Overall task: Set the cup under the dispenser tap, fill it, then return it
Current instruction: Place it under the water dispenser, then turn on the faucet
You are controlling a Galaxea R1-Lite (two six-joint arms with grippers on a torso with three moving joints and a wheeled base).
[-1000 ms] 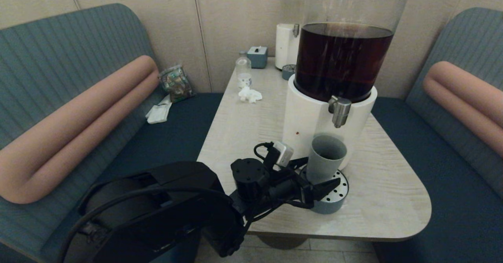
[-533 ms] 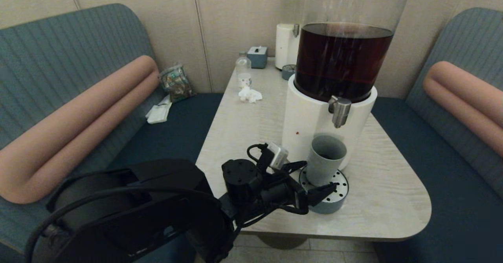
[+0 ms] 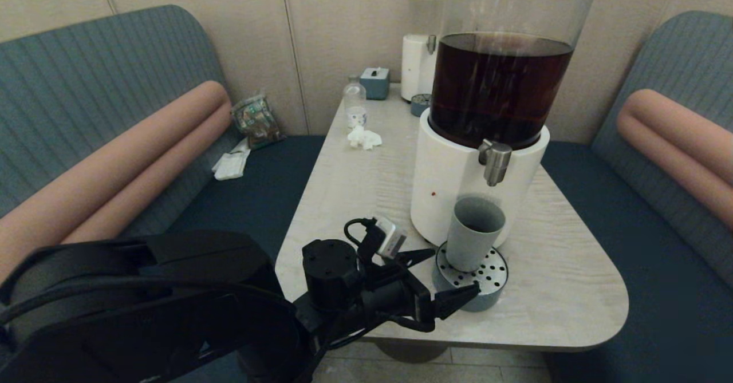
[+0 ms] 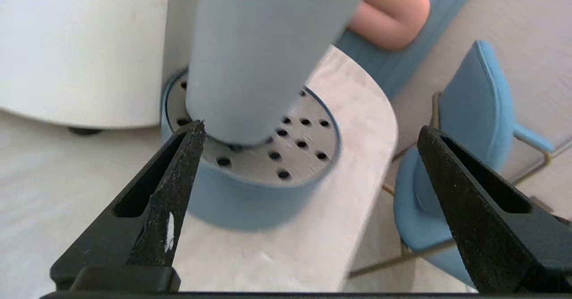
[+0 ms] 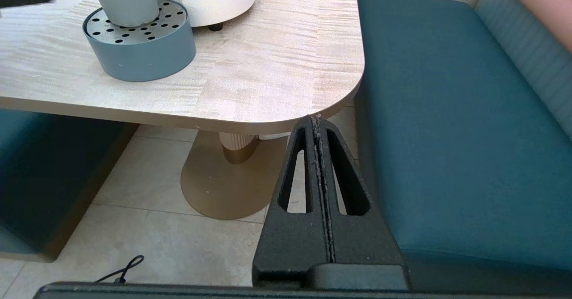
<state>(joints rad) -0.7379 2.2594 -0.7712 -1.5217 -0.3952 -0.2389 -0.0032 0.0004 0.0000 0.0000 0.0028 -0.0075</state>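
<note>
The grey-blue cup (image 3: 474, 231) stands upright on the round drip tray (image 3: 487, 297), directly below the steel dispenser tap (image 3: 495, 162) of the white-based dispenser (image 3: 446, 182) with dark brown liquid. My left gripper (image 3: 456, 268) is open, low over the table just in front-left of the tray, and apart from the cup. In the left wrist view the cup (image 4: 268, 53) rises beyond the spread fingers of the left gripper (image 4: 311, 126), with the tray (image 4: 250, 200) under it. My right gripper (image 5: 316, 119) is shut on nothing, parked below the table's near right corner.
At the table's back stand a second, paler dispenser (image 3: 418, 68), a small clear bottle (image 3: 354, 103), a tissue box (image 3: 375, 82) and a crumpled tissue (image 3: 363, 138). Benches flank the table (image 3: 561, 291). A blue chair (image 4: 469, 156) stands beyond the table edge.
My left gripper has drawn back from the cup toward me and to the left, still open. The cup stays on the drip tray under the tap.
</note>
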